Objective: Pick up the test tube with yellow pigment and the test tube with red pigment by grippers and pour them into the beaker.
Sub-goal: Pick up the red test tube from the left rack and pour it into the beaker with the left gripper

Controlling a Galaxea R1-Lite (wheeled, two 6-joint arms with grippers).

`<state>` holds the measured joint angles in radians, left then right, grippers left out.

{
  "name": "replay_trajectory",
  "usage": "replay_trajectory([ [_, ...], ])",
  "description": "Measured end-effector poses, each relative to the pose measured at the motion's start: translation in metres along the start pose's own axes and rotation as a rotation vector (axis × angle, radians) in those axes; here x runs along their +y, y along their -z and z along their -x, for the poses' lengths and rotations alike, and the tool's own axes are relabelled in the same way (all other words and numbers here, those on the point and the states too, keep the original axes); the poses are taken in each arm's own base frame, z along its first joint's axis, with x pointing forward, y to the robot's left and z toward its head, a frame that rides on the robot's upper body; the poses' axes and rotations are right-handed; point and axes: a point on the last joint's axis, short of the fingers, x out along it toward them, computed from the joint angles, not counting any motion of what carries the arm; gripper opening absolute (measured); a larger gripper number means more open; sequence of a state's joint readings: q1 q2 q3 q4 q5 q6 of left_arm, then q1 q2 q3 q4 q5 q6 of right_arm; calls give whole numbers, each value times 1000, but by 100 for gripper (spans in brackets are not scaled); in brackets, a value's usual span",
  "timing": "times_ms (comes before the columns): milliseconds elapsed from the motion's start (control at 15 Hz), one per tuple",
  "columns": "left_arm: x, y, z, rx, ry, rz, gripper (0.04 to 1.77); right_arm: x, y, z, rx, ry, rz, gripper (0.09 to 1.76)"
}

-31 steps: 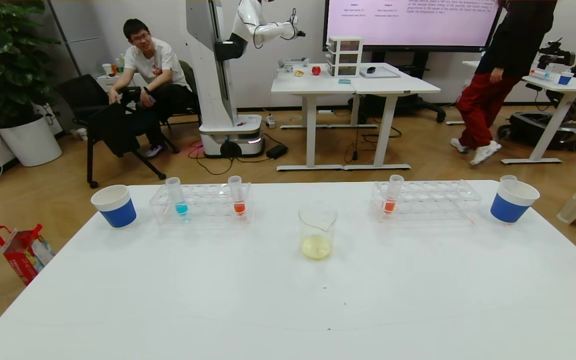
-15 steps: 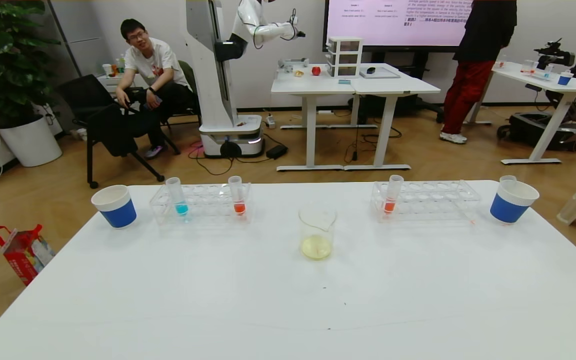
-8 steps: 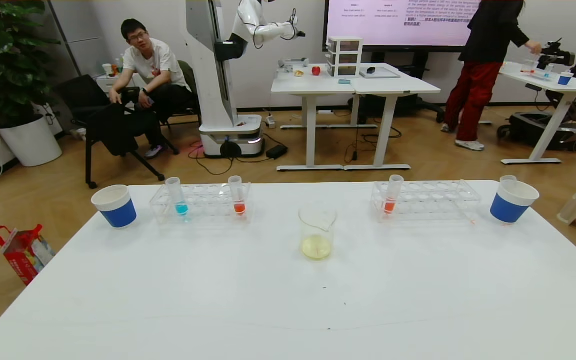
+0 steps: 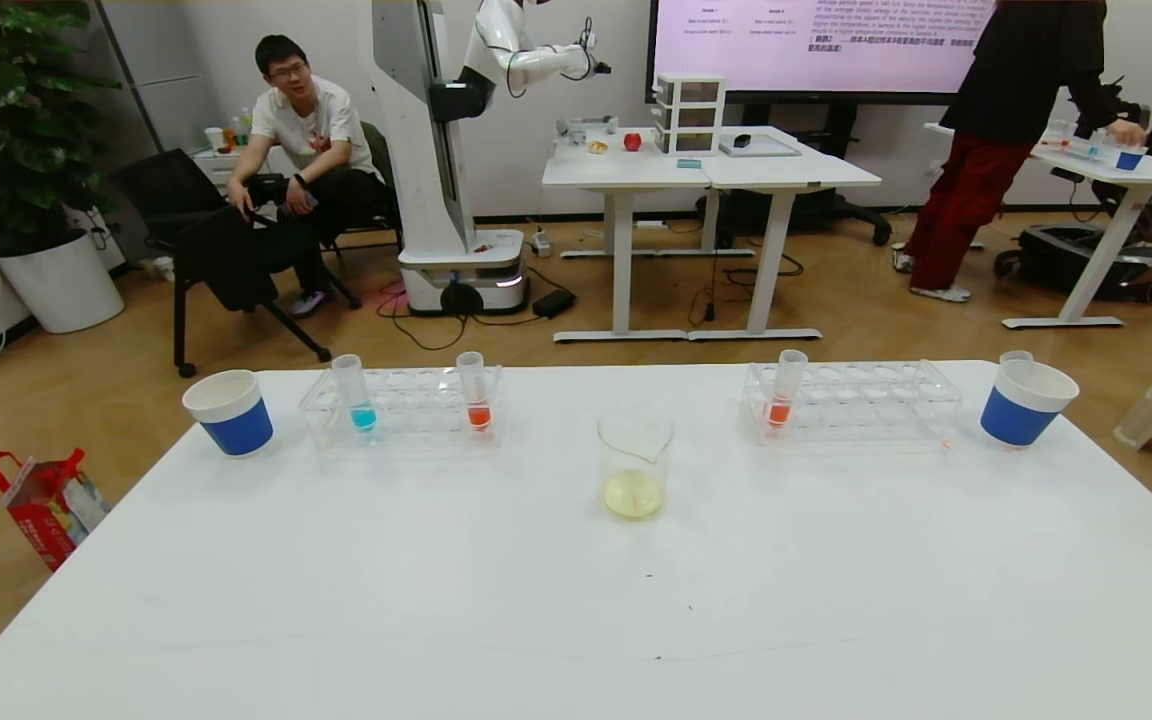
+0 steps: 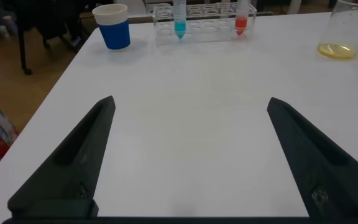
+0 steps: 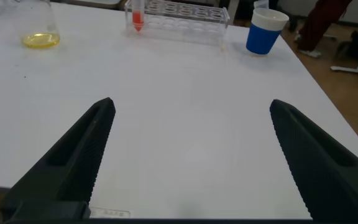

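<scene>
Yellow already in: small clear glass beaker (image 4: pixel 634 465) at table centre holds pale yellow liquid; no yellow-filled tube visible anywhere. Your step now: red pour, not yet begun. Slim clear test tube with orange-red liquid (image 4: pixel 784 393) stands upright in clear plastic rack (image 4: pixel 866 402) on the right; twin stands in left rack beside blue tube. Left gripper (image 5: pixel 188 162) and right gripper (image 6: pixel 191 162) low over near table, both jaws spread wide, holding nothing. Next: send right gripper forward to tube's upper part, close gently, lift straight up.
</scene>
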<state>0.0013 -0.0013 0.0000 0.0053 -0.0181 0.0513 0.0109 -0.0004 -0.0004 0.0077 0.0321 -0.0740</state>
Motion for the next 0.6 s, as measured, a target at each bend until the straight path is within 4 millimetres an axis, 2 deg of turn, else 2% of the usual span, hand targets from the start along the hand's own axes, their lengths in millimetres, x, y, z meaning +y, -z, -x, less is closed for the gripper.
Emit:
replay_trajectory([
  [200, 0, -1, 0, -10, 3, 7, 171, 0, 0, 0, 0, 1, -2, 174],
  [333, 0, -13, 3, -54, 19, 8, 171, 0, 0, 0, 0, 0, -2, 174],
  [467, 1, -36, 2, -69, 29, 13, 171, 0, 0, 0, 1, 1, -2, 174],
  [600, 3, -68, -6, -82, 38, 18, 171, 0, 0, 0, 0, 1, -1, 174],
])
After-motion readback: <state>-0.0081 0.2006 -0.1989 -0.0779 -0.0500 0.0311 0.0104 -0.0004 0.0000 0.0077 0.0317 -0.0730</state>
